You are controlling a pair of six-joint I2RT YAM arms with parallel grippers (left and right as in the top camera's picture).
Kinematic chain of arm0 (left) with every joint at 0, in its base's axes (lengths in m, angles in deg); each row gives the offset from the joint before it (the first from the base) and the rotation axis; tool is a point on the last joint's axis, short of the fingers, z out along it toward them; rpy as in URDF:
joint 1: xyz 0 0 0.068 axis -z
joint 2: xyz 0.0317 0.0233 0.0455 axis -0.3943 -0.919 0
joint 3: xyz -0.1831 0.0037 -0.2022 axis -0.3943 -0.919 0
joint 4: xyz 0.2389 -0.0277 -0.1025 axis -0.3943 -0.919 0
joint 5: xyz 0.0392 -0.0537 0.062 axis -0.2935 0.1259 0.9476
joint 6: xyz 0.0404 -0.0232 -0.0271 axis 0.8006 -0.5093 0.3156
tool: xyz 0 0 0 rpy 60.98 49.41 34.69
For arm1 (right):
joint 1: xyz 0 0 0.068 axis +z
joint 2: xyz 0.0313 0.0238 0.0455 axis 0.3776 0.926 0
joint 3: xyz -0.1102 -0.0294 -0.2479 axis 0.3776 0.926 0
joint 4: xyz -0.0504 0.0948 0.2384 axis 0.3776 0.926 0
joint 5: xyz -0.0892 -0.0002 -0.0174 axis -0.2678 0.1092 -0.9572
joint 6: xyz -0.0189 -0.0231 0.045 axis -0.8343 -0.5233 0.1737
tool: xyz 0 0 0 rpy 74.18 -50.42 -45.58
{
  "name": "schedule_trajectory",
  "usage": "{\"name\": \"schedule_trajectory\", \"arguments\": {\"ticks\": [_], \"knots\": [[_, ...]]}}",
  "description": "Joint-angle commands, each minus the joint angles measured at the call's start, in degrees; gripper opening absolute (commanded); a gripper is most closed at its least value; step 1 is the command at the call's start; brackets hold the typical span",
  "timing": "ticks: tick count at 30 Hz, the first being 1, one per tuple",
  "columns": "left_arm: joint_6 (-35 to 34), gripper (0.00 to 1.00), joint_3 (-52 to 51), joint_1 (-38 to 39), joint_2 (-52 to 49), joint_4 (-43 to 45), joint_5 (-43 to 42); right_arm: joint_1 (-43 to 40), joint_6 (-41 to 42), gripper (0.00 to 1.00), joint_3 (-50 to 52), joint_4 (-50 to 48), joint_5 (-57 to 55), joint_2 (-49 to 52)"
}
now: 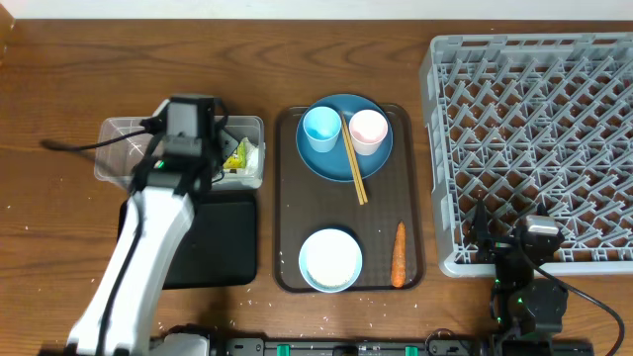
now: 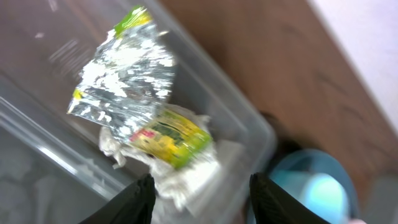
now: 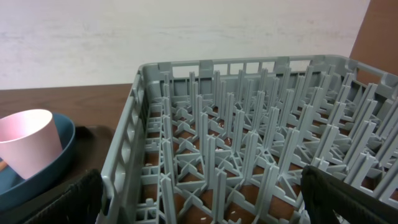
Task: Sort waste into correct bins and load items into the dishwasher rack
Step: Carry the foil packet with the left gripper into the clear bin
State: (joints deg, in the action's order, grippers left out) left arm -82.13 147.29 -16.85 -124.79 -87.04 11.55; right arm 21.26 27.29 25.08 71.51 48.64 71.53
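Note:
My left gripper [image 2: 199, 199] is open and empty above the right end of the clear tub [image 1: 119, 138]. In the tub lie the silvery foil scrap [image 2: 124, 74], the yellow-green wrapper [image 2: 171, 134] and white tissue [image 2: 186, 177]; the wrapper also shows overhead [image 1: 237, 156]. The black tray [image 1: 223, 242] lies in front of the tub. The dark blue plate [image 1: 331, 163] holds the light blue cup [image 1: 321, 129], pink cup [image 1: 368, 131] and chopsticks [image 1: 354, 158]. The bowl [image 1: 330, 260] and carrot [image 1: 399, 254] lie on the brown tray. My right gripper [image 3: 199, 205] is open at the grey rack's [image 1: 534, 138] front left corner.
The brown serving tray [image 1: 292, 198] lies between the tub and the rack. A black cable [image 1: 79, 146] runs left of the tub. The rack [image 3: 249, 155] fills the right wrist view.

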Motion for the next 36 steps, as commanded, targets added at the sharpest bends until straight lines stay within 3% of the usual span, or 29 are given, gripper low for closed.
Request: {"name": "schedule_trajectory", "arguments": {"ticks": [1, 4, 6, 9, 11, 27, 36], "knots": [[6.6, 0.52, 0.7, -0.3, 6.2, -1.9, -3.2, -0.3, 0.2, 0.99, 0.1, 0.2, 0.0, 0.0], [12.1, 0.48, 0.7, -0.3, 9.9, -1.8, -2.1, -0.3, 0.2, 0.99, 0.1, 0.2, 0.0, 0.0], [15.4, 0.31, 0.7, -0.3, 11.0, -1.7, 0.0, -0.3, 0.2, 0.99, 0.1, 0.2, 0.0, 0.0], [17.9, 0.13, 0.7, -0.3, 10.4, -1.6, 3.6, -0.3, 0.2, 0.99, 0.1, 0.2, 0.0, 0.0], [18.2, 0.07, 0.7, -0.3, 8.8, -1.6, 5.3, -0.3, 0.2, 0.99, 0.1, 0.2, 0.0, 0.0], [22.9, 0.06, 0.7, -7.4, -16.2, 7.1, 5.3, -0.3, 0.2, 0.99, 0.1, 0.2, 0.0, 0.1], [24.8, 0.07, 0.7, -7.5, -21.2, 8.6, 5.2, -0.3, 0.2, 0.99, 0.1, 0.2, 0.0, 0.1]]}}
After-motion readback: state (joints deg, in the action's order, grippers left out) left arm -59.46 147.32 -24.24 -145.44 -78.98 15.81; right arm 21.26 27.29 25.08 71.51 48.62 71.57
